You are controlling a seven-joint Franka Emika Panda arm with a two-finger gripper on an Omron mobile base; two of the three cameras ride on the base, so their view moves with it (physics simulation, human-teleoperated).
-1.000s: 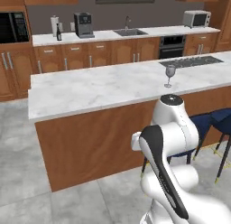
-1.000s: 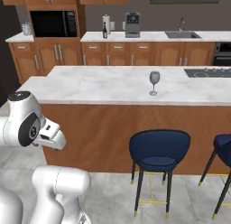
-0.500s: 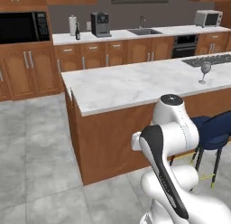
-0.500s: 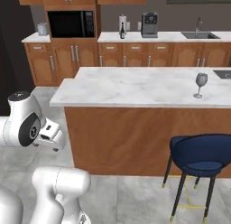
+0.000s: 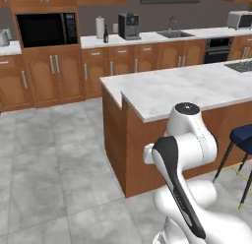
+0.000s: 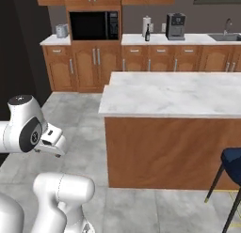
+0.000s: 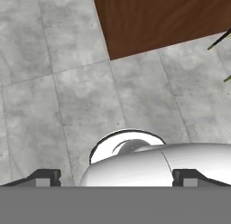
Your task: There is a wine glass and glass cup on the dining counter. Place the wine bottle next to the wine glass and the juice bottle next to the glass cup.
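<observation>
The wine bottle (image 5: 105,34), small and black with a slim neck, stands on the far wall counter beside a white paper towel roll; it shows again as the wine bottle (image 6: 147,34) in the right base view. The dining counter (image 5: 167,90), white marble over wood panels, lies between me and that wall, also seen as the dining counter (image 6: 179,93). My gripper (image 7: 116,178) hangs open over the grey floor tiles near the island's wood side, holding nothing. The wine glass, glass cup and juice bottle are out of view.
A coffee machine (image 5: 129,25), sink and toaster (image 5: 239,19) sit on the wall counter, with a built-in microwave (image 5: 47,29) to the left. A cooktop (image 5: 241,66) is inset in the island. A dark blue stool (image 6: 233,161) stands at the island's near side. Open tiled floor lies left.
The whole scene has slid to the right in both base views, so the camera has moved leftward along the island; the wine glass has passed out of frame. The gripper stays open.
</observation>
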